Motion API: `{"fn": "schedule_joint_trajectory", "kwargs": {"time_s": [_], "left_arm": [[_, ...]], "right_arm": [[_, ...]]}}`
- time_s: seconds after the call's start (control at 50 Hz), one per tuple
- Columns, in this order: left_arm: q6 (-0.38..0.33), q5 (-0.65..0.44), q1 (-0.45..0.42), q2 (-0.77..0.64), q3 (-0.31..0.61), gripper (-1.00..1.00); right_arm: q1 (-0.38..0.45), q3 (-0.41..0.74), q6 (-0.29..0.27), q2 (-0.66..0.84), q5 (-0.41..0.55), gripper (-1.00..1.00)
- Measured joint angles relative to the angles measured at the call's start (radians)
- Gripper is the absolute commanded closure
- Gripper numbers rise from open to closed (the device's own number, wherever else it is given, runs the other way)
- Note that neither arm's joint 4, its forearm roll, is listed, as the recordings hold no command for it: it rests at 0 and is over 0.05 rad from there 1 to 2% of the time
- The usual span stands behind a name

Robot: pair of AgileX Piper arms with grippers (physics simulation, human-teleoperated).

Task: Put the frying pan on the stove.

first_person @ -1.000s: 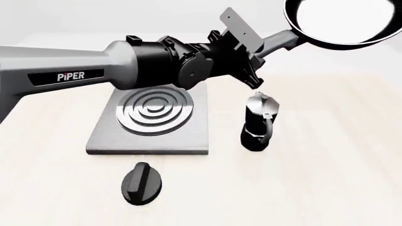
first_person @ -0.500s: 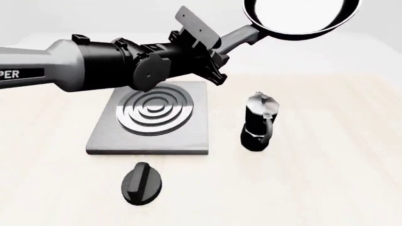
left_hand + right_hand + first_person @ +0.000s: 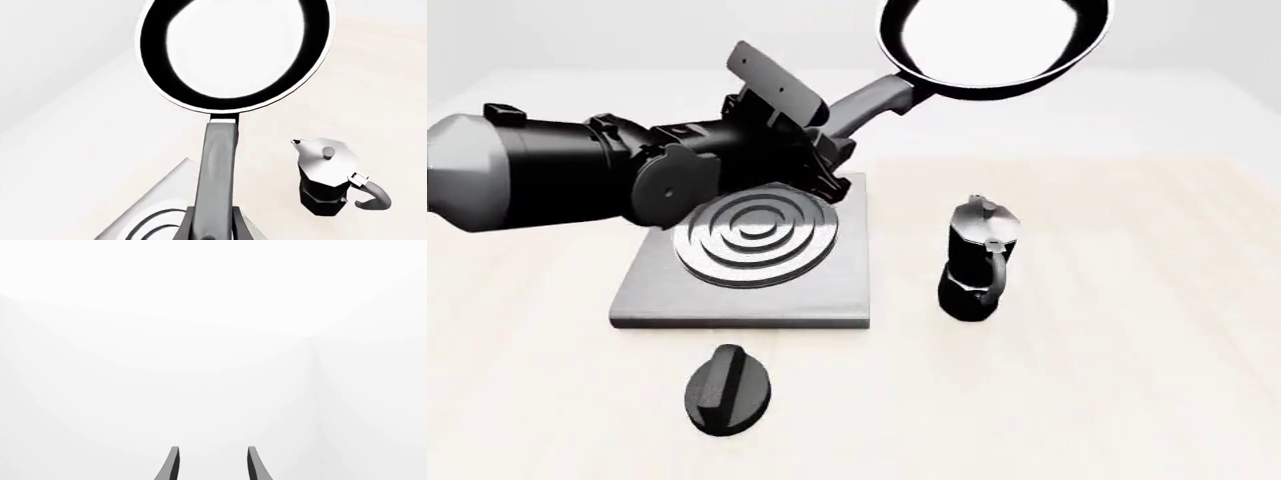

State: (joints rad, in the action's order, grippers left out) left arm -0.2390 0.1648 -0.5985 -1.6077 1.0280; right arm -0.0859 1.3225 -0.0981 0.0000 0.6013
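The frying pan (image 3: 994, 45) is black with a glossy inside and hangs in the air, up and to the right of the stove (image 3: 747, 252). My left gripper (image 3: 834, 140) is shut on the pan's long grey handle (image 3: 874, 100). In the left wrist view the pan (image 3: 233, 52) is out ahead of the fingers and the handle (image 3: 217, 175) runs back between them, with a corner of the stove (image 3: 160, 210) below. The stove is a flat grey plate with silver rings (image 3: 754, 235). My right gripper (image 3: 211, 465) is open and empty, facing blank white space.
A black moka pot with a silver lid (image 3: 974, 260) stands right of the stove and also shows in the left wrist view (image 3: 327, 177). A small black oval knob (image 3: 727, 390) lies in front of the stove.
My left arm has pulled back to the left, carrying the frying pan leftward toward the stove. The moka pot, knob and stove have not moved.
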Motion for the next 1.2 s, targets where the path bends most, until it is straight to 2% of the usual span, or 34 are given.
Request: {"fn": "schedule_joint_trajectory", "kwargs": {"time_s": [0.56,1.2], "left_arm": [[0.025,0.016,0.074,0.166,-0.217,1.00],[0.033,-0.045,0.170,0.447,-0.461,1.00]], "right_arm": [[-0.001,0.010,-0.006,0.000,0.010,-1.00],[0.001,0.010,-0.011,0.000,0.010,-1.00]]}}
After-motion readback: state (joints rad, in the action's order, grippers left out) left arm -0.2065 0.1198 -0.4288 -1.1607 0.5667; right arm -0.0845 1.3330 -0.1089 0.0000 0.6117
